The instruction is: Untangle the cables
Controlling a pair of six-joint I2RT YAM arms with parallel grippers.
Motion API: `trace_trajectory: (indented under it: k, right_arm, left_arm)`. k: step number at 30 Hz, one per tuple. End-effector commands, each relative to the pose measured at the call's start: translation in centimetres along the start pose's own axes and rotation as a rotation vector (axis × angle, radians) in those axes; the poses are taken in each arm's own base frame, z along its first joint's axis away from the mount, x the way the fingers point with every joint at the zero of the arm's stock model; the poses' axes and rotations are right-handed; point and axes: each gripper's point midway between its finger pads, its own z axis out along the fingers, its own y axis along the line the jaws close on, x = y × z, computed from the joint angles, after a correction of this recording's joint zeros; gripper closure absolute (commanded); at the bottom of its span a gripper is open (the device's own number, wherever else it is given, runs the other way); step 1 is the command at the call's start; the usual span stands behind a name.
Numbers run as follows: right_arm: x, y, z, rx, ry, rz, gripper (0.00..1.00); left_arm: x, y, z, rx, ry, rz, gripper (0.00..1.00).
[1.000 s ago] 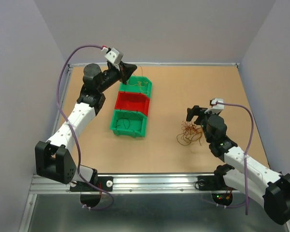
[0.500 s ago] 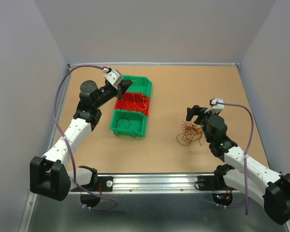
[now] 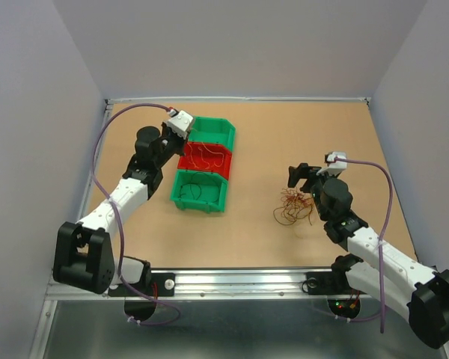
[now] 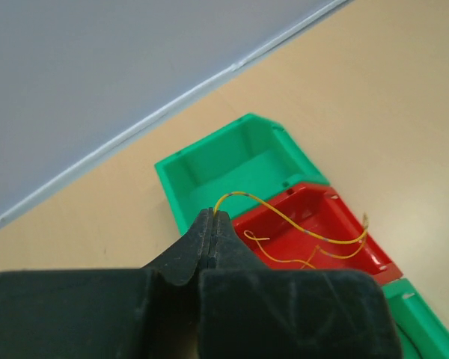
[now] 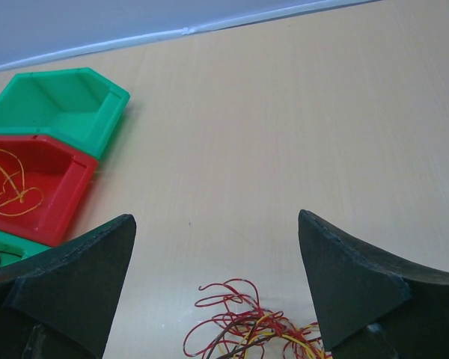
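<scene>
My left gripper (image 4: 212,224) pinches a thin orange-yellow wire (image 4: 284,218) — it trails rightward into the red plastic bin (image 4: 337,213). Right gripper (image 5: 215,217) gapes wide, empty.

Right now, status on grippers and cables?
Left gripper jaws shut on yellow cable, trailing into red bin. Right gripper jaws open beside the tangle. Nothing blocking.
</scene>
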Motion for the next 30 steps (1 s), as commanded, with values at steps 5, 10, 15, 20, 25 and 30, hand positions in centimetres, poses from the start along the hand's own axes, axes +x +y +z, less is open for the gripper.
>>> trace_trajectory:
  k: [5, 10, 15, 20, 25, 30]
  right_arm:
    - [-0.6, 0.2, 0.2, -0.012, -0.034, -0.003, 0.06]
    - [-0.7, 0.3, 0.2, -0.019, -0.036, -0.006, 0.06]
    - [-0.5, 0.3, 0.2, -0.019, -0.030, -0.010, 0.06]
    - [-0.3, 0.4, 0.4, -0.022, -0.018, -0.014, 0.06]
    - [0.1, 1.1, 0.7, -0.053, 0.001, -0.025, 0.06]
    - [0.3, 9.1, 0.8, -0.456, 0.085, -0.013, 0.14]
  left_arm:
    - [2.7, 4.4, 2.4, -0.180, 0.105, -0.019, 1.00]
    - [3.0, 4.1, 2.5, -0.138, 0.125, 0.044, 1.00]
    - [3.4, 5.7, 1.0, -0.217, 0.173, 0.141, 1.00]
    - [2.9, 5.7, -0.3, -0.217, 0.175, 0.202, 1.00]
    - [3.1, 5.1, -1.5, -0.157, 0.218, 0.304, 1.00]
    - [3.7, 2.8, -1.1, -0.023, 0.222, 0.298, 1.00]
